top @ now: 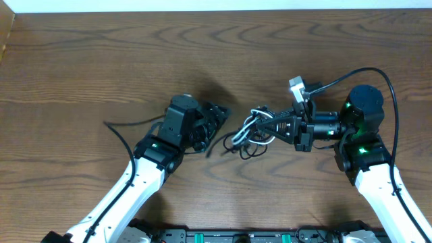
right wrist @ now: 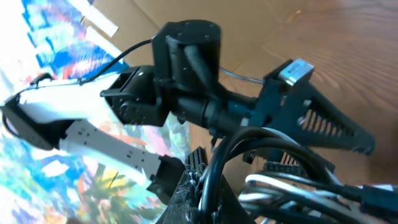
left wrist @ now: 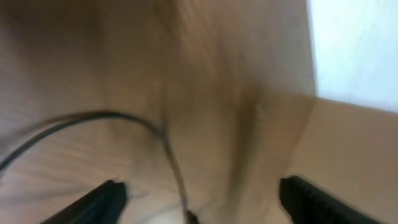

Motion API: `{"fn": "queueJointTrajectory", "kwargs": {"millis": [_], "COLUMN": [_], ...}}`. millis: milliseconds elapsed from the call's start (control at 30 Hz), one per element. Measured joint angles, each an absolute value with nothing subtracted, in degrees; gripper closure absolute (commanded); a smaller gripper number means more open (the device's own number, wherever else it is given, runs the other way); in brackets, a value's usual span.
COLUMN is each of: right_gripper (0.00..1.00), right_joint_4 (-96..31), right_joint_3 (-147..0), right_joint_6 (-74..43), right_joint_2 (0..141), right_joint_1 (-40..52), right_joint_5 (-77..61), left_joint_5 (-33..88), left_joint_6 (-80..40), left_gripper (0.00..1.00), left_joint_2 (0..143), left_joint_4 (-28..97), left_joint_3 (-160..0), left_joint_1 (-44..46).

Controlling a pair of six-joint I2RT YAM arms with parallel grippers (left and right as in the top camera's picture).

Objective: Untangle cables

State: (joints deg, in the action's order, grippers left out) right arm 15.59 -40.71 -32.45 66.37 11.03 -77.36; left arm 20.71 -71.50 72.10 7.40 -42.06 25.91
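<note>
With my right gripper (top: 273, 128) clamping the limp, light cables (top: 248, 133), my open left gripper (top: 219, 123) should pinch a loose strand.

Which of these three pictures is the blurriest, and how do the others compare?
Left wrist view: smeared throughout, the black cable and left pincer mere soft shapes, a washed-out white patch top right. Overhead view: sharp, evenly lit, the cables crisp. Right wrist view: mostly clear, nearest strands slightly soft.
</note>
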Motion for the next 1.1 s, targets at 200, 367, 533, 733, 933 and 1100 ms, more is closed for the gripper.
{"fn": "queueJointTrajectory", "kwargs": {"millis": [200,367,533,733,933,1100], "right_gripper": [0.99,0.99,0.99,0.98,0.96,0.96], "right_joint_4": [15.27,13.28,13.08,13.08,12.86,12.27], "right_joint_3": [-40.71,-40.71,-40.71,-40.71,-40.71,-40.71], "right_joint_6": [-34.98,-39.16,-44.42,-49.56,-51.83,-52.27], "right_joint_2": [66.37,66.37,66.37,66.37,66.37,66.37], "right_joint_1": [9.72,7.7,6.63,6.61,6.61,6.61], "right_joint_5": [-74.54,-70.35,-66.52,-63.37,-62.52,-62.08], "left_joint_5": [26.33,26.65,24.6,23.44,23.2,20.91], "left_joint_6": [-52.58,-40.36,-32.99,-28.21,-23.44,-17.74], "left_gripper": [0.14,0.11,0.11,0.1,0.1,0.0], "left_joint_2": [69.1,63.11,55.7,51.99,55.99,62.67], "left_joint_4": [7.53,8.34,8.69,11.2,10.11,6.68], "left_joint_3": [-42.06,-42.06,-42.06,-42.06,-42.06,-42.06], "left_joint_1": [25.91,25.47,24.08,24.62,29.78,34.76]}}
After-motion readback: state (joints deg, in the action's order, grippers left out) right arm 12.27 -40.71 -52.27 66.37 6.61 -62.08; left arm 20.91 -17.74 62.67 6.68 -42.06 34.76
